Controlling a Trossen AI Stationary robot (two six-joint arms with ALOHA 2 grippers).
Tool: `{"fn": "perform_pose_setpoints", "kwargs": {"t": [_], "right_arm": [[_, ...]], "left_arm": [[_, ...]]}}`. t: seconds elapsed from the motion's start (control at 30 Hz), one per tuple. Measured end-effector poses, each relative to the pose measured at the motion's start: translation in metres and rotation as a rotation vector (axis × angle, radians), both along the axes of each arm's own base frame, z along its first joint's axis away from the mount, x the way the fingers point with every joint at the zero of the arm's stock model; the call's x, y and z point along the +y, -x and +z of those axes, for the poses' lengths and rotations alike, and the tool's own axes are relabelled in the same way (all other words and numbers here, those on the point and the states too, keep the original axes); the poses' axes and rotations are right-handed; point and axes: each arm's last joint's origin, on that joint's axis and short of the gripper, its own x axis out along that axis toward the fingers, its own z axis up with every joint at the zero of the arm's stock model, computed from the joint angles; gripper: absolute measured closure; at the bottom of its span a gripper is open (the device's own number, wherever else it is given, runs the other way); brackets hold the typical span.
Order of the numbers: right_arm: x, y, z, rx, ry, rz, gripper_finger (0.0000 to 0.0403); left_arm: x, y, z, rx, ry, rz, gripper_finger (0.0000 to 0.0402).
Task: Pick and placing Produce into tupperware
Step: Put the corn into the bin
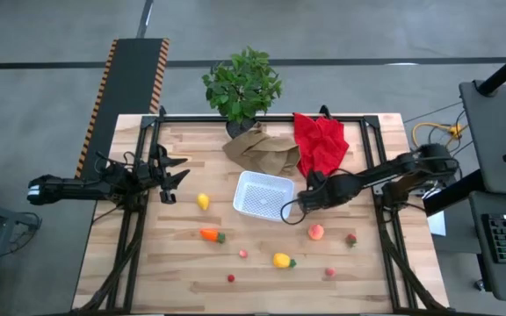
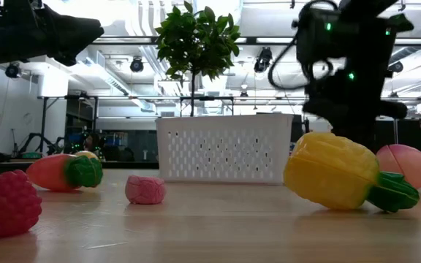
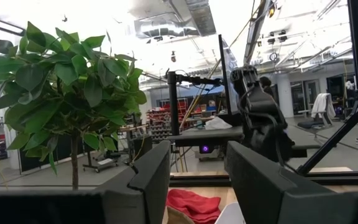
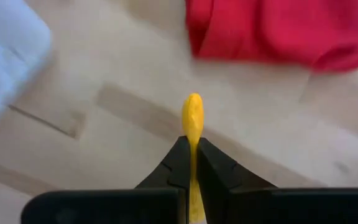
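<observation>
Right pincer (image 4: pixel 192 163) clamped on a thin yellow produce piece (image 4: pixel 192 118), beside the tupperware (image 1: pixel 263 195); left pincer (image 1: pixel 172 173) apart.

White mesh-dotted tupperware (image 1: pixel 263 195); red cloth (image 1: pixel 320 142); yellow produce piece (image 4: pixel 192 118).

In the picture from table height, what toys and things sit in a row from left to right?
Red berry toy → orange carrot with green tip → small pink piece → white tupperware → big yellow toy with green end → pink peach.
</observation>
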Motion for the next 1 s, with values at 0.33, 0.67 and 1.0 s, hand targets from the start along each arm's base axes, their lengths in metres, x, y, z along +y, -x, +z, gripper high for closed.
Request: {"fn": "perform_pose_setpoints", "kwargs": {"t": [0.33,0.67,1.0], "right_arm": [[-0.003,-0.005,0.067,-0.406,0.17,0.177,0.0394],[-0.01,-0.028,0.076,-0.535,0.247,0.351,0.0394],[-0.014,-0.063,0.051,-0.44,0.171,0.446,0.0394]], "left_arm": [[0.0,0.0,0.0,0.001,0.0,0.0,0.0257],[0.0,0.0,0.0,0.001,-0.007,0.002,0.0257],[0.0,0.0,0.0,0.002,-0.007,0.006,0.0257]]}}
